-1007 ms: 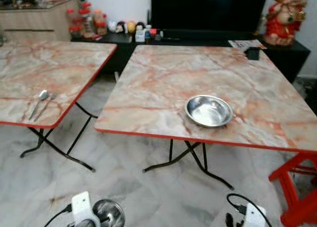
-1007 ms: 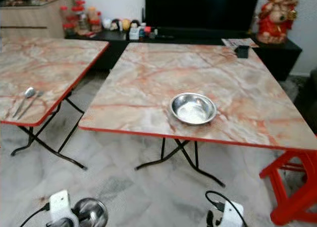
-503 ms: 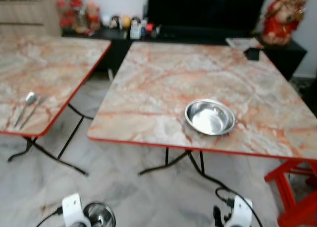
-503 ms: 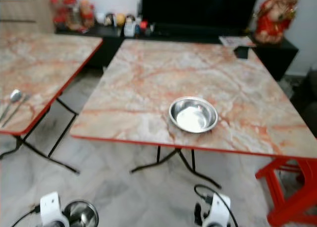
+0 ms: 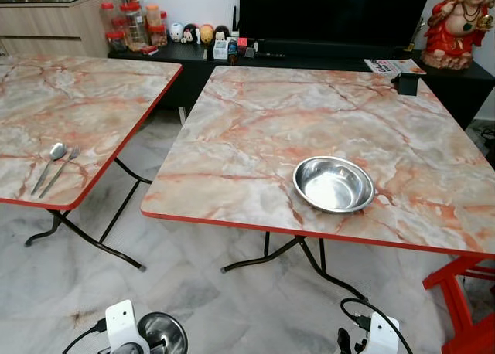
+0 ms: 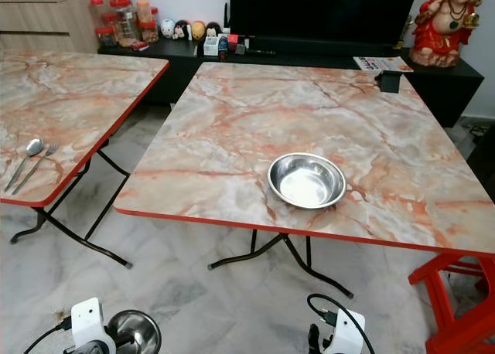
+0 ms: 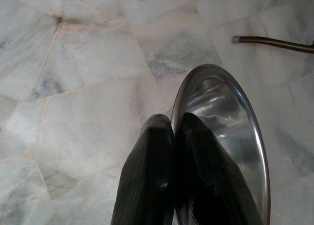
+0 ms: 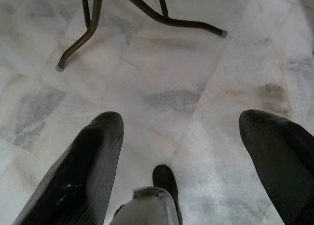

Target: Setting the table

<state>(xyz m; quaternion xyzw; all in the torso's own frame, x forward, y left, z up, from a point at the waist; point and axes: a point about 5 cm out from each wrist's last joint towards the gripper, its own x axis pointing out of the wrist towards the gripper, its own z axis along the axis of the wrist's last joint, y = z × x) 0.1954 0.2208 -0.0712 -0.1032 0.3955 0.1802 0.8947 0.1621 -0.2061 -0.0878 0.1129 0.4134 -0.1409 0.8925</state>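
A steel bowl (image 5: 333, 184) sits near the front edge of the right marble table (image 5: 255, 130). A spoon (image 5: 51, 158) and a fork (image 5: 63, 167) lie side by side near the front edge of the left marble table (image 5: 77, 99). My left gripper (image 7: 174, 122) hangs low over the floor, shut on the rim of a second steel bowl (image 7: 223, 131), which also shows at the lower left (image 5: 162, 333). My right gripper (image 8: 182, 119) hangs over the floor tiles, open and holding nothing.
A red stool (image 5: 464, 292) stands under the right table's front right corner. Black folding legs (image 5: 286, 253) cross beneath both tables. A small black object (image 5: 407, 83) sits at the right table's far corner. Behind are a dark TV stand with jars (image 5: 135, 22) and a red statue (image 5: 462, 22).
The whole picture has shifted a little and sharpened as the camera moved. Nothing on the tables has moved, and the left gripper still holds its bowl.
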